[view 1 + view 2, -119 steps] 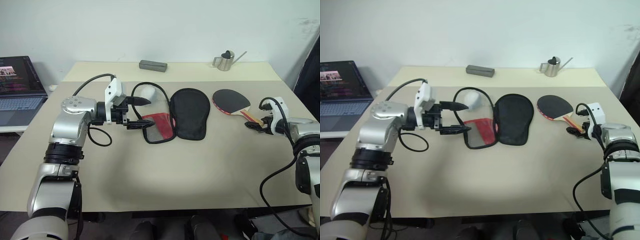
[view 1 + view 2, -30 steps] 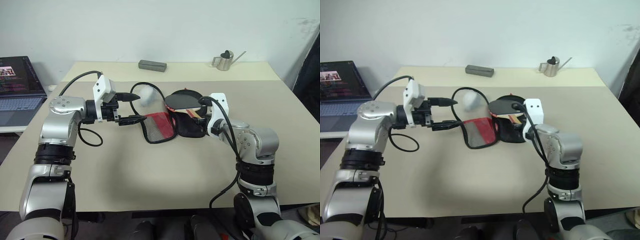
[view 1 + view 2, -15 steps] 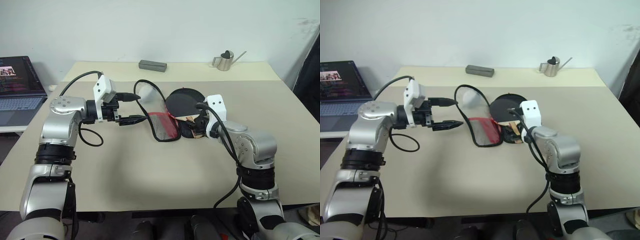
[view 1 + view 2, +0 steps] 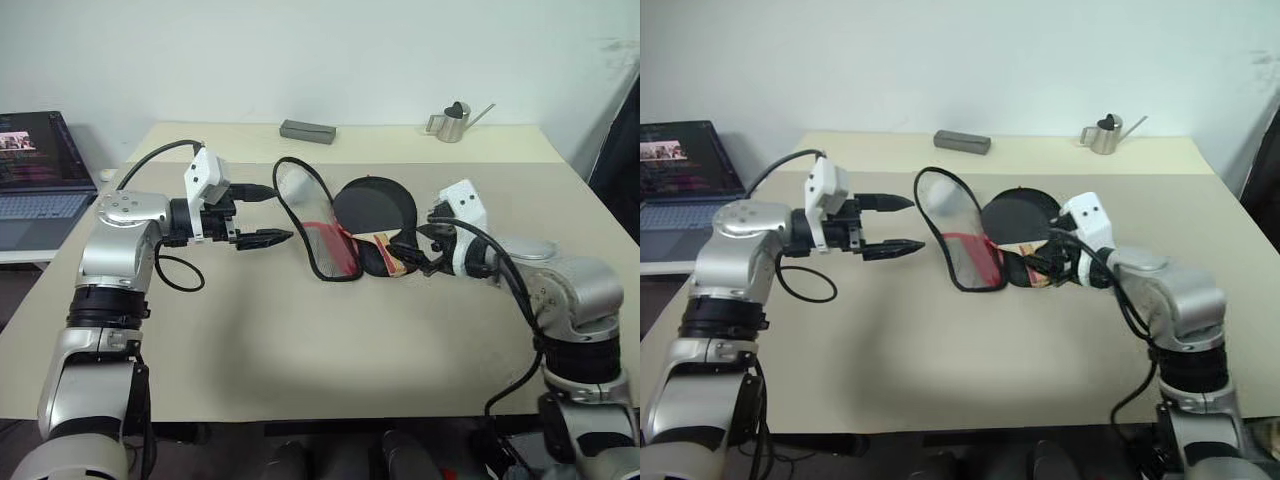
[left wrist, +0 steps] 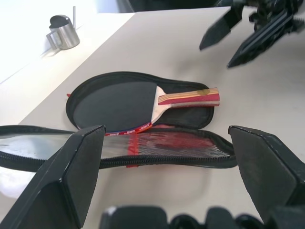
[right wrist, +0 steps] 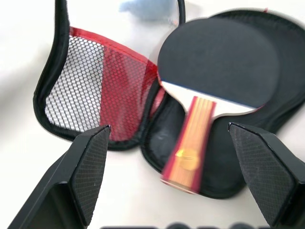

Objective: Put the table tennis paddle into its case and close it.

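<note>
- The table [image 4: 300, 380] kept a broad bare stretch along its near edge and on its right side; the work sat near the middle, well away from every edge.
- One case [image 4: 385, 255] lay open near the centre, its black half flat and its red mesh flap [image 4: 330, 250] standing up on edge on the left side.
- One table tennis paddle [image 4: 372, 208] lay on the flat black half, the blade inside the zipper rim and the wooden handle [image 6: 188, 143] pointing towards the right gripper; the handle's end reached the rim on that side.
- The left gripper [image 4: 268, 212] hung just left of the raised flap, fingers spread wide, apart from the flap and holding nothing.
- The right gripper [image 4: 415, 248] stood close to the handle's end, fingers parted and nothing between them.
- Against four seconds ago, the paddle was no longer on the bare table at the right but on the case.
- A second ago the right gripper held the paddle by its handle above the case; it had since let go and drawn back to the right.
- The flap, lying flat four seconds ago, stood raised.
- Along the far edge: one grey bar [image 4: 307, 129] and one small metal watering can [image 4: 450, 121], well apart.
- One laptop [image 4: 40, 175] sat off the table's left side.
- One white rounded thing [image 4: 940, 197] showed behind the flap; I could not tell what it was.
</note>
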{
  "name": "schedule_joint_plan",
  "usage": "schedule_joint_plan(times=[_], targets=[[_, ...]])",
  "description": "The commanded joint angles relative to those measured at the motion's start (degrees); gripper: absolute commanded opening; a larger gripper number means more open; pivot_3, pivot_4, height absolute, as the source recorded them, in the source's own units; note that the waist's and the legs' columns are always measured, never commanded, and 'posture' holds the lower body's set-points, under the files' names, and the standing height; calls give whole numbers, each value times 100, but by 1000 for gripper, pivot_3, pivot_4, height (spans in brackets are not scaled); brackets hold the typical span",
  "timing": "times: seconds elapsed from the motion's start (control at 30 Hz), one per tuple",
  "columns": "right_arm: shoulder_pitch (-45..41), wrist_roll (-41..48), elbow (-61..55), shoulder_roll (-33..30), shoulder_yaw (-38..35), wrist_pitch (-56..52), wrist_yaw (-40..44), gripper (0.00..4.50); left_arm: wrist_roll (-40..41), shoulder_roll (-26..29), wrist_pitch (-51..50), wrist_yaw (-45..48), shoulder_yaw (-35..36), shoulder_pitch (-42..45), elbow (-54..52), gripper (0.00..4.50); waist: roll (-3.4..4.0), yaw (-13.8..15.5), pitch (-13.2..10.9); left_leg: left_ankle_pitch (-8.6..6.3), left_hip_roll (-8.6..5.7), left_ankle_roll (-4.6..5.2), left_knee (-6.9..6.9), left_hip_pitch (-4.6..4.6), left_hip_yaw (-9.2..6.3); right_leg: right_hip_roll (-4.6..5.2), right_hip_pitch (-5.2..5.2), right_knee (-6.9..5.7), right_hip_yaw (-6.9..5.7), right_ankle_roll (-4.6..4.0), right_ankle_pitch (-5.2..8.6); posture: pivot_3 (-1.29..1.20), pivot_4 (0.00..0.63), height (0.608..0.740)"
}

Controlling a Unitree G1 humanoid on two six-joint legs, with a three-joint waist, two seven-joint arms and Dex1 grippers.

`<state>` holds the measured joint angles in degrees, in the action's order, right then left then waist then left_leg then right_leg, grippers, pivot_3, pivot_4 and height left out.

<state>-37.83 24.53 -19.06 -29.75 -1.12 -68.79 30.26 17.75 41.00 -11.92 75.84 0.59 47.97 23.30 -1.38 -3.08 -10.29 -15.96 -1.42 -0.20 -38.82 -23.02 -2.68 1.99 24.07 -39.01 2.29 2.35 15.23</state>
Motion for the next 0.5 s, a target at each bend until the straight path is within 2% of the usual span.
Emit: schedule_joint_plan(times=[0.03,0.17,0.5], targets=[[155,-4,122,-359,154,581,477,4322,87,79,68,1,171,118,-65,4500,0,-2,0,0,1,0,0,0,0,-1,0,0,0,0,0,0,150,740],[349,-304,419,-682,546,1289,796,4322,94,75,67,-19,180,104,-67,4500,-1,0,0,0,1,0,-1,-1,2,-1,0,1,2,0,0,0,150,740],[369,-1070,982,-716,1232,2547,1009,4322,91,66,65,-50,181,138,-74,4500,-1,18,0,0,1,-1,-3,-1,2,0,0,0,2,0,0,0,150,740]])
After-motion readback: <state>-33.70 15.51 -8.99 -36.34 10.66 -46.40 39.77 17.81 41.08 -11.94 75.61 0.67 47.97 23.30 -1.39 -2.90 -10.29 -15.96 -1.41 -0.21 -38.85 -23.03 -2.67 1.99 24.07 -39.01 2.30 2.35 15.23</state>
